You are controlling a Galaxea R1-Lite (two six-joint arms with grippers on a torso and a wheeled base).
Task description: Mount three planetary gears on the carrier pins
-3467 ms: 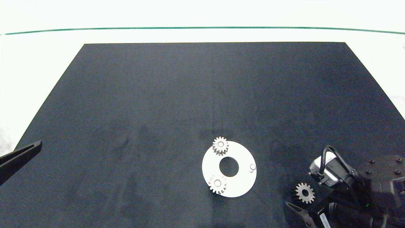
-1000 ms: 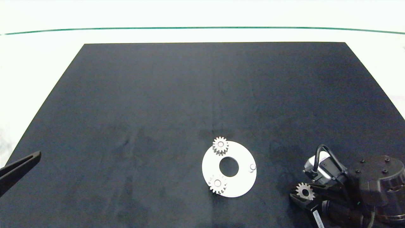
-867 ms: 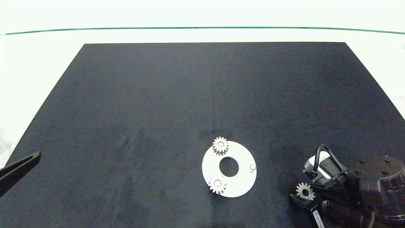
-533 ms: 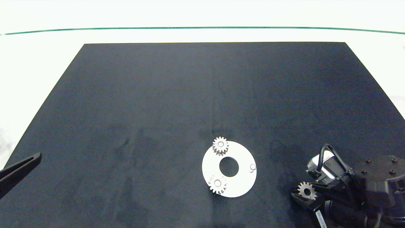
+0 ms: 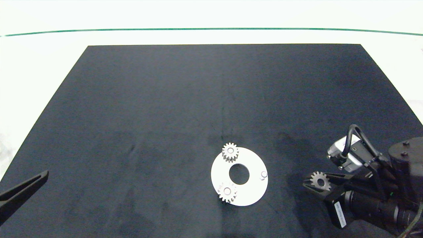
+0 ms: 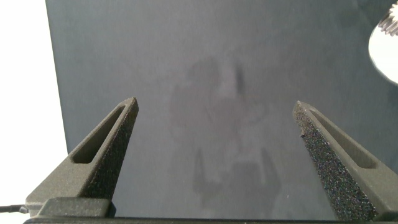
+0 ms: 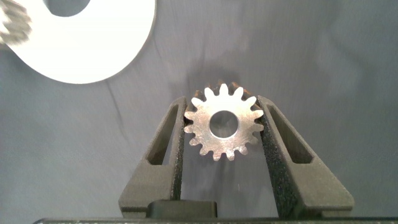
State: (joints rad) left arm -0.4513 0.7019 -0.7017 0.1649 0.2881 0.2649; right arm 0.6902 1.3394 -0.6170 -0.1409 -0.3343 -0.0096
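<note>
Bright metal gear (image 7: 222,127) between rough, grainy matt pads (image 7: 272,155); smooth white disc (image 5: 251,191) on matt dark desk (image 5: 165,99).

Dark right arm (image 5: 390,198) with silver wrist camera (image 5: 345,154), looped black cable (image 5: 358,137), white label (image 5: 339,210), round screws; grey textured end effector fingers (image 7: 273,149).

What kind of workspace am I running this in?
Probably a lab assembly bench: a bare black mat on a white table, holding only a white carrier disc and small gears, one in the right gripper.
</note>
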